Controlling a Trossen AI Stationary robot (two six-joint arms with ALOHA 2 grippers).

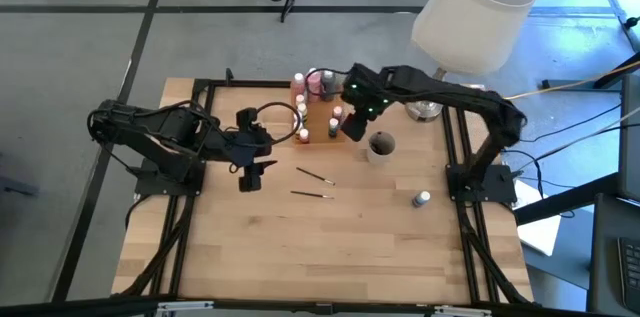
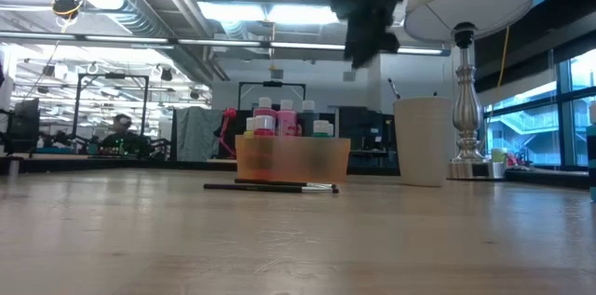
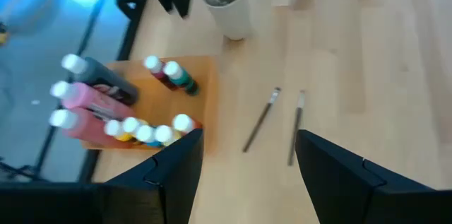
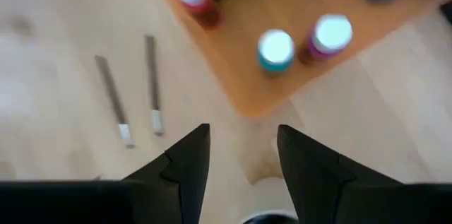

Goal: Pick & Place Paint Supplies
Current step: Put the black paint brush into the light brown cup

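Observation:
The orange tray (image 1: pixel 322 122) lies at the table's far middle and holds several upright paint bottles (image 1: pixel 300 85); a teal bottle (image 4: pixel 275 49) and a magenta one (image 4: pixel 330 34) stand near its corner. Two dark-handled paintbrushes (image 1: pixel 315 177) (image 1: pixel 312 194) lie flat on the wood in front of the tray. One blue bottle (image 1: pixel 424 198) stands alone toward the table's right. My right gripper (image 4: pixel 244 155) is open and hovers high over the tray's near right corner (image 2: pixel 368 16). My left gripper (image 3: pixel 247 160) is open and waits left of the brushes (image 1: pixel 256 170).
A pale round cup (image 1: pixel 381 147) stands right of the tray, below my right gripper. A lamp with a white shade (image 1: pixel 475 12) stands at the far right corner. A dark cable loop (image 1: pixel 275 122) hangs in the air at my left arm's wrist. Bare wood (image 1: pixel 330 257) fills the near half.

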